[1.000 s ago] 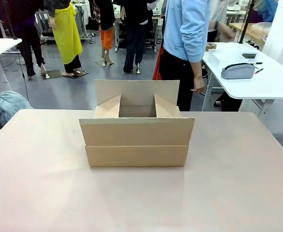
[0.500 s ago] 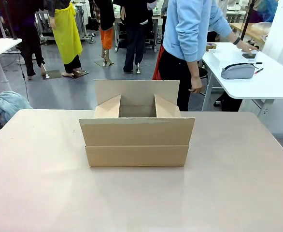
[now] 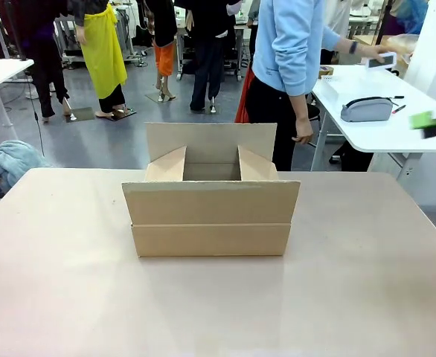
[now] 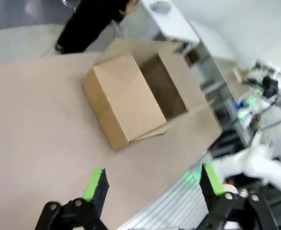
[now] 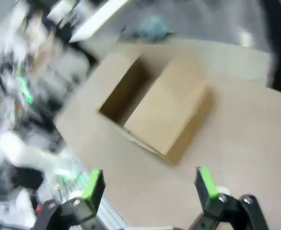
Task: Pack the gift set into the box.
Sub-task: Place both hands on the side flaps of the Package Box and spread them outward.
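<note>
While the box [image 3: 210, 216] stands open-topped at the middle of the table [image 3: 352, 297], the left gripper [image 4: 152, 179] and right gripper [image 5: 149, 181] hang in the air clear of it, both spread and empty; it looks light, stiff-walled and apt to slide, so is best steadied at a side wall.

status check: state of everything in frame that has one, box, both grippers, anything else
box: upright on the table, top open, flaps not folded shut, nothing seen inside.
left gripper: open, empty, in the air clear of the box.
right gripper: open, empty, in the air clear of the box.
grey pouch: lying on the side table, looks zipped shut.
</note>
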`<move>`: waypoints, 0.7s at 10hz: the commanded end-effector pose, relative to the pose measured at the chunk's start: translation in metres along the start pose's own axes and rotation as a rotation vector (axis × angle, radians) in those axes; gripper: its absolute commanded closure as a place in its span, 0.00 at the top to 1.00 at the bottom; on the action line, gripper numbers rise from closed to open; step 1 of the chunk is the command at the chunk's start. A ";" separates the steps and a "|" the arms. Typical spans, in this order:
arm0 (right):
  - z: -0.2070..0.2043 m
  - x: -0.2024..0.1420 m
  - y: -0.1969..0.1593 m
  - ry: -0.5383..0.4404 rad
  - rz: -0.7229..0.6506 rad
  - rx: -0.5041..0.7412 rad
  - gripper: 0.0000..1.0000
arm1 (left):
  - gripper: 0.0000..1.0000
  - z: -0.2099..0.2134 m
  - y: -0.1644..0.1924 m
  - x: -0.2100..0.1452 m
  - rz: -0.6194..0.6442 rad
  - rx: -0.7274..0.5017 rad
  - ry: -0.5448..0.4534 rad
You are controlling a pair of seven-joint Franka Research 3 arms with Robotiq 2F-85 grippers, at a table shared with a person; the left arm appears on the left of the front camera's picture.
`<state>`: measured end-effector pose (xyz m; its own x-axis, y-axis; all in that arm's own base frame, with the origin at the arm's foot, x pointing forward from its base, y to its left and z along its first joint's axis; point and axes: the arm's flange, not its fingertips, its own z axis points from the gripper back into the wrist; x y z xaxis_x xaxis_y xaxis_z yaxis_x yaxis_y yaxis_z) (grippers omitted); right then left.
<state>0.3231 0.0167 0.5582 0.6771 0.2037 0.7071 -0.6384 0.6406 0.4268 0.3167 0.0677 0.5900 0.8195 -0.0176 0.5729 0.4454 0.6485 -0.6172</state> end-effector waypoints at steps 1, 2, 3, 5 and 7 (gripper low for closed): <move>-0.066 0.029 0.001 -0.001 0.287 0.159 1.00 | 1.00 -0.059 -0.023 0.046 -0.106 0.142 0.261; -0.098 0.031 0.016 -0.020 0.456 0.219 1.00 | 1.00 -0.097 -0.042 0.058 -0.156 0.141 0.342; -0.118 0.033 0.022 -0.068 0.531 0.227 1.00 | 1.00 -0.132 -0.056 0.063 -0.193 0.142 0.405; -0.108 0.027 0.048 0.057 0.445 0.167 1.00 | 1.00 -0.129 -0.065 0.050 -0.159 0.117 0.344; -0.122 0.028 0.038 0.033 0.474 0.171 1.00 | 1.00 -0.164 -0.069 0.055 -0.184 0.113 0.412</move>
<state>0.3590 0.1352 0.5289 0.3115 0.4677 0.8272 -0.9265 0.3431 0.1548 0.3874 -0.0890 0.5821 0.8178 -0.4042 0.4097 0.5674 0.6850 -0.4569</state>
